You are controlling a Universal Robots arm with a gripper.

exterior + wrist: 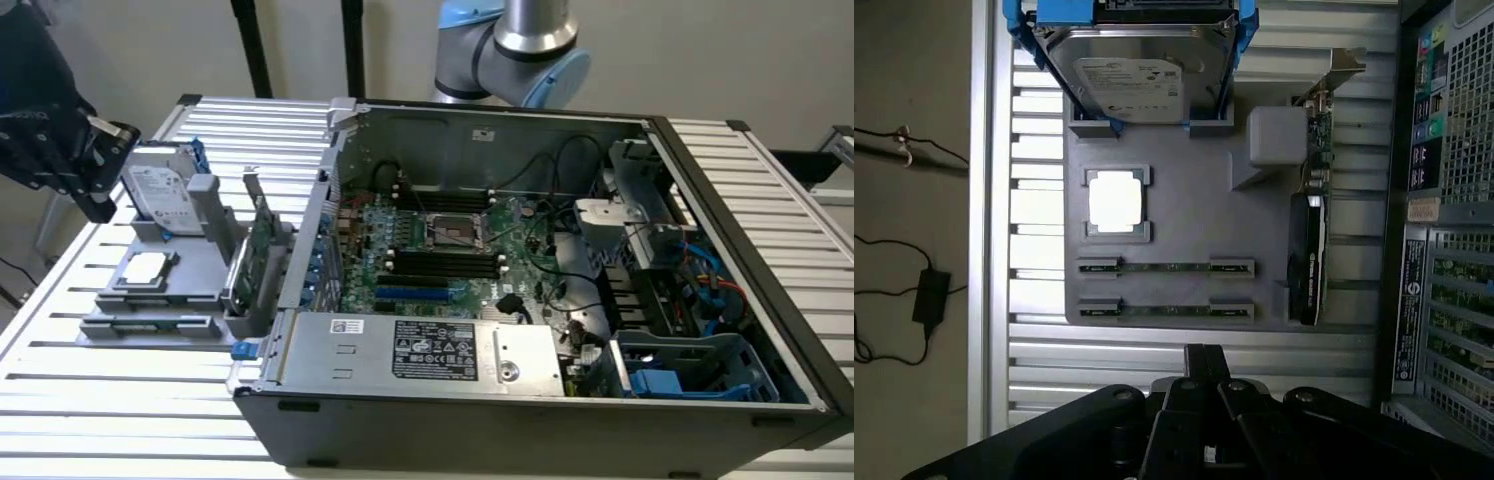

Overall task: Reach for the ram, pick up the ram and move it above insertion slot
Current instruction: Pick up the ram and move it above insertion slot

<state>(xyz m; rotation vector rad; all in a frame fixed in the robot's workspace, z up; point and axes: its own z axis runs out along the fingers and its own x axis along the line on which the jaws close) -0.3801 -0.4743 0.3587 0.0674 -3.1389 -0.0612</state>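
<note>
Two ram sticks lie side by side in a grey holder plate (1184, 210): one ram stick (1166, 267) nearer the processor chip, the other ram stick (1166, 310) nearer my gripper. In the exterior view a ram stick (150, 324) sits at the holder's front edge. My gripper (1201, 354) hovers above and short of the holder, shut with nothing in it. It hangs at the exterior view's far left as the black gripper (94, 200), beside the hard drive. The black memory slots (441, 262) lie on the motherboard inside the open case.
On the holder also stand a hard drive (1129, 85) in a blue frame, a silver processor chip (1117, 203) and an upright expansion card (1309, 230). The open computer case (747, 330) fills the exterior view's right. A slatted metal table (107, 400) carries everything.
</note>
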